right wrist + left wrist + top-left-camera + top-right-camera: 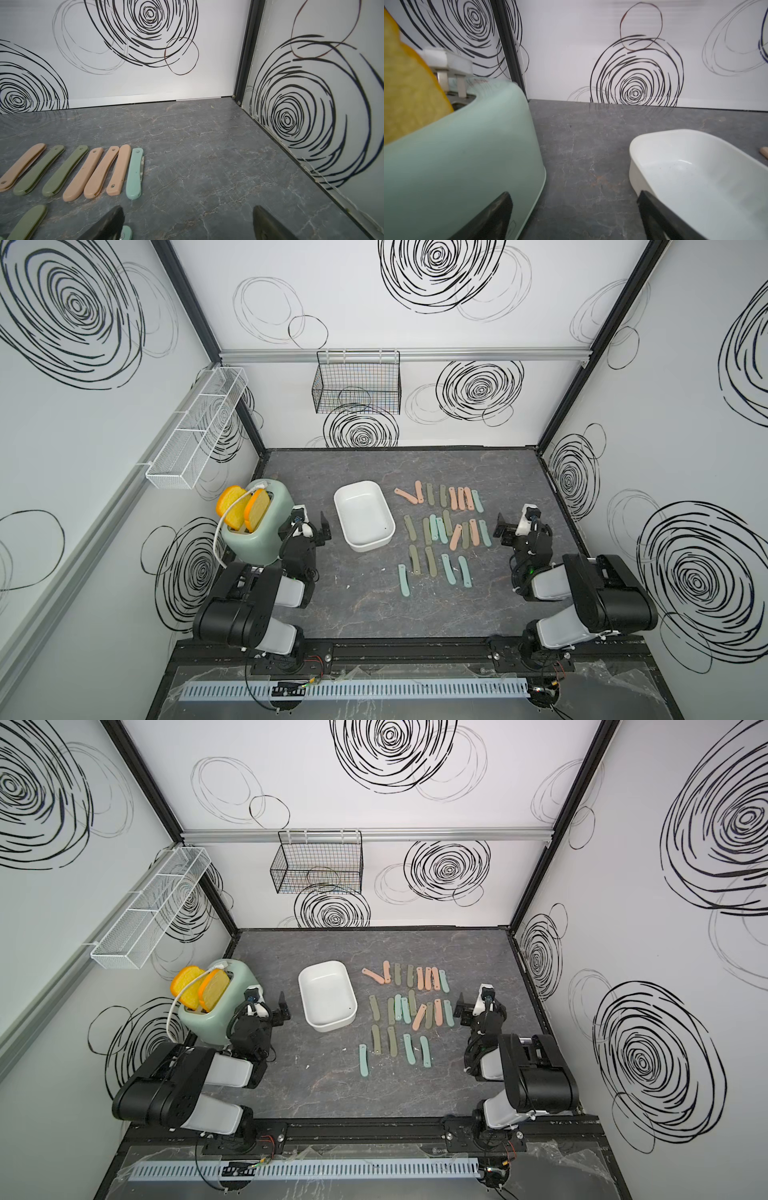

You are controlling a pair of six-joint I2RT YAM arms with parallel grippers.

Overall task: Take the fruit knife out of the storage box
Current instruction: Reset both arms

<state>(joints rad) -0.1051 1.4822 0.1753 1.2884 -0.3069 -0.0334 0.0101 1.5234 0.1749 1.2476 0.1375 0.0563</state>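
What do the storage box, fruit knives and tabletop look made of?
Storage box: probably glossy white plastic; moulded rounded corners, soft highlights.
Fruit knives: matte pastel plastic handles, seemingly; a metal-looking blade edge shows on one.
Tabletop: dark grey veined stone look, possibly laminate.

Dark grey marbled desk, mint-green toaster standing at its left side, white storage box near the middle, many folded fruit knives in pink, olive and teal, lying in three loose rows just right of the box, all outside it
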